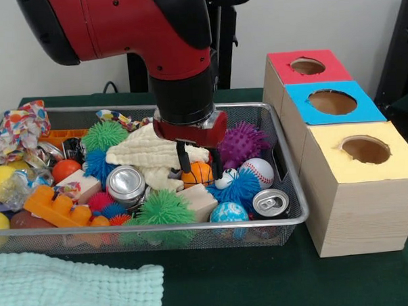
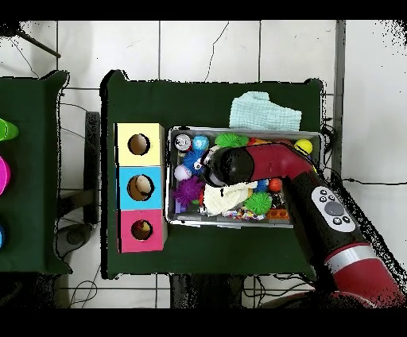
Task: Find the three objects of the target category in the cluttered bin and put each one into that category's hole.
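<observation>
No plush animal can be made out in the bin (image 1: 193,226). It is judged that any left are buried under the clutter, most likely beneath the cream cloth (image 1: 150,152) heaped at the bin's middle. Where they lie relative to the fingers (image 1: 182,159) therefore cannot be told. The fingers are lowered into the bin just beside that cloth and are parted. A small basketball (image 1: 199,173) is seen low between them, but nothing is seen to be gripped. This low, open stance is judged to suit moving clutter aside or taking hold of something, as a search demands. The bin fills the middle of the tabletop (image 1: 264,279). The red hole (image 1: 307,66) is set in the box row along one side edge, at the corner nearest the robot, well apart from the fingers.
</observation>
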Available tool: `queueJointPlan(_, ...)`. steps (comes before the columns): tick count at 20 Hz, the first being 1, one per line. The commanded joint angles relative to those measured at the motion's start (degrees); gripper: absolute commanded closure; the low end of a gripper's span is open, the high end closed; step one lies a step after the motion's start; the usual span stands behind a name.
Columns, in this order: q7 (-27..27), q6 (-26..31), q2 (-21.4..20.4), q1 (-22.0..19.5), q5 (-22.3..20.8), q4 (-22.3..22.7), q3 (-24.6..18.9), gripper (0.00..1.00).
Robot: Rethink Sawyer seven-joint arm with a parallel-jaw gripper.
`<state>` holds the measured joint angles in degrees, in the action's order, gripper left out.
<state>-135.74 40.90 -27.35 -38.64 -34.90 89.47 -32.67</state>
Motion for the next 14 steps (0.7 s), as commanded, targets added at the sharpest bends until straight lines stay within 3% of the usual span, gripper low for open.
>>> queueJointPlan(1, 23.08, 3.60, -3.05, -1.92, -7.18, 4.53, -1.49, 0.00)
queueJointPlan(6, 20.84, 2.47, -7.58, -4.40, -6.53, 10.60, -1.83, 0.00)
queueJointPlan(10, 22.09, 3.37, -5.27, -6.46, -7.38, 8.42, -1.61, 0.00)
queueJointPlan(14, 24.84, 7.85, -1.81, -8.09, -7.24, 5.76, -1.15, 0.00)
